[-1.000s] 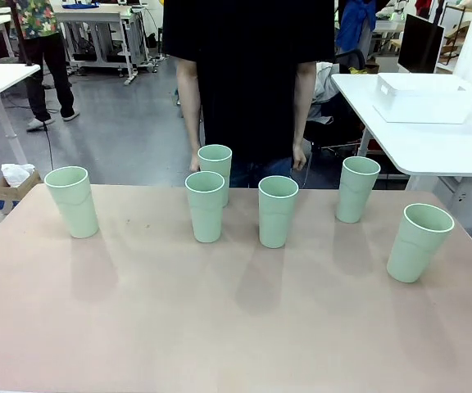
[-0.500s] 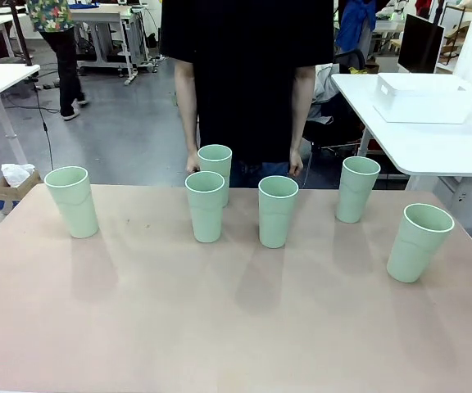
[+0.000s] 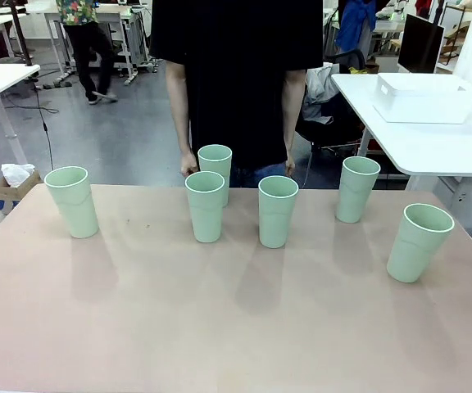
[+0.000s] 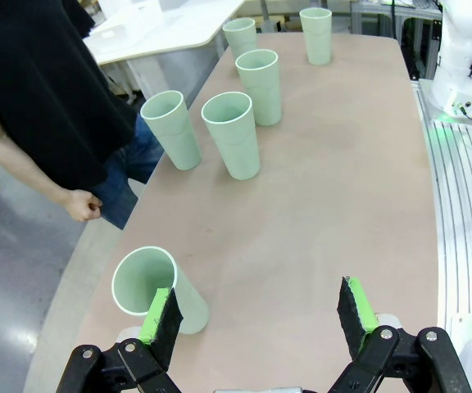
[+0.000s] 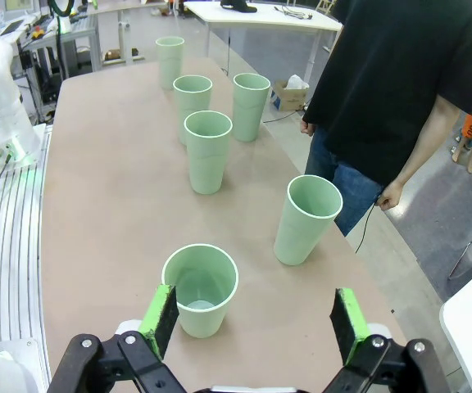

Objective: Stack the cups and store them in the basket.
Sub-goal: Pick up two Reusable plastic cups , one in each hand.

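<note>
You had the left gripper (image 4: 258, 313) and right gripper (image 5: 255, 318) both spread wide. Six cups (image 3: 277, 211) stood upright along the far half of the table (image 3: 220, 327), with open tabletop nearer the robot. The basket (image 3: 424, 100) sat well apart on a side table (image 3: 441, 146).

No text, label, brand, number or sign can be read on anything here, except dark lettering on an orange garment at the right edge of the right wrist view.
</note>
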{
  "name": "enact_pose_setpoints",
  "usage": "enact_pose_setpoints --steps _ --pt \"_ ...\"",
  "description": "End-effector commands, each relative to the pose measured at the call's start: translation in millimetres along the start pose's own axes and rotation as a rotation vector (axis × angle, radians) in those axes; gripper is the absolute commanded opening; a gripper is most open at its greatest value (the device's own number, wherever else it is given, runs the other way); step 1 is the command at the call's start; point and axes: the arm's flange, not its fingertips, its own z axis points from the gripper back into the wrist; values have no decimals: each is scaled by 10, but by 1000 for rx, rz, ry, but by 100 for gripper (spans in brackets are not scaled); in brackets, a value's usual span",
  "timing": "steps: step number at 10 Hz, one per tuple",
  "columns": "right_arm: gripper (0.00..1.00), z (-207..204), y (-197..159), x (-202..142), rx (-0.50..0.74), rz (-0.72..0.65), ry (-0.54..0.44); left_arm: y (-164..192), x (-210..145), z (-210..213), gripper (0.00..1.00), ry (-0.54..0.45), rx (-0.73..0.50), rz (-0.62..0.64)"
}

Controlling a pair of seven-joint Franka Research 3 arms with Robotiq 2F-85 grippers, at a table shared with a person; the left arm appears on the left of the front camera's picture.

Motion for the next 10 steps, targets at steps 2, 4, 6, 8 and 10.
enact_pose_setpoints --steps 2,4,6,8,10 --pt "100 1 0 8 1 7 -4 -7 5 7 100 -12 -4 -7" --pt "100 1 0 8 1 7 -4 -7 5 7 100 -12 -4 -7" --pt "100 1 0 8 1 7 -4 -7 5 7 100 -12 -4 -7" --pt "100 1 0 8 1 7 -4 -7 5 7 100 -12 -4 -7" --pt "100 1 0 8 1 7 -4 -7 5 7 100 -12 -4 -7"
